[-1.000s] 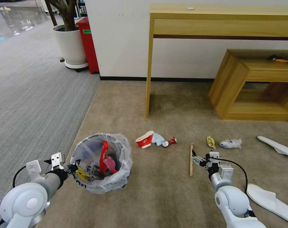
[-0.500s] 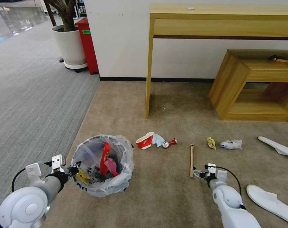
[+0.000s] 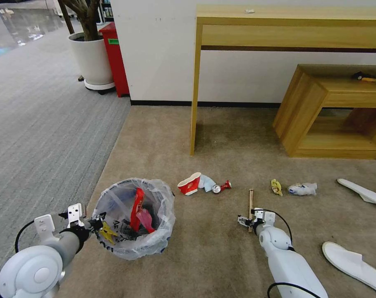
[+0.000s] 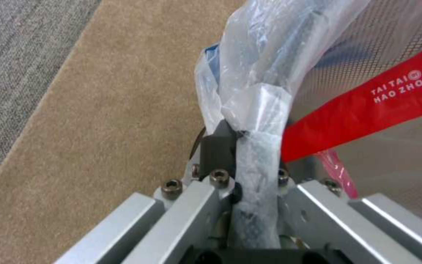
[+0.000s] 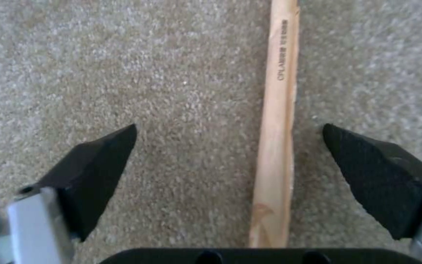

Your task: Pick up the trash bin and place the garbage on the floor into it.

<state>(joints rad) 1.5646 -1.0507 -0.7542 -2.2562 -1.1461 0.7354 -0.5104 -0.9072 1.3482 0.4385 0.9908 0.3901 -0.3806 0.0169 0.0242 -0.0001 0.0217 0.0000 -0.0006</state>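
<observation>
The trash bin (image 3: 134, 219), lined with a crinkled clear bag, holds red wrappers and stands at the near left of the beige floor (image 3: 221, 136). My left gripper (image 3: 97, 223) is shut on its rim, and the left wrist view shows the bag-covered rim (image 4: 252, 146) pinched between the jaws. My right gripper (image 3: 247, 219) is open and low over the near end of a thin tan strip (image 3: 250, 200). In the right wrist view the strip (image 5: 277, 128) lies between the black fingertips (image 5: 108, 154). Other garbage lies beyond: a red paper cup (image 3: 189, 183), a crushed can (image 3: 219, 187), a yellow wrapper (image 3: 275, 186) and a blue-white packet (image 3: 302, 189).
White slippers (image 3: 363, 191) (image 3: 353, 265) lie at the right. A tall wooden table's leg (image 3: 195, 91) and a low wooden shelf (image 3: 332, 111) stand by the wall. A white planter (image 3: 92, 58) and a red box (image 3: 113, 54) sit on the grey striped carpet (image 3: 39, 124).
My right arm has drawn back and down, bringing its open gripper to the near end of the tan strip. The left gripper keeps its hold on the bin rim.
</observation>
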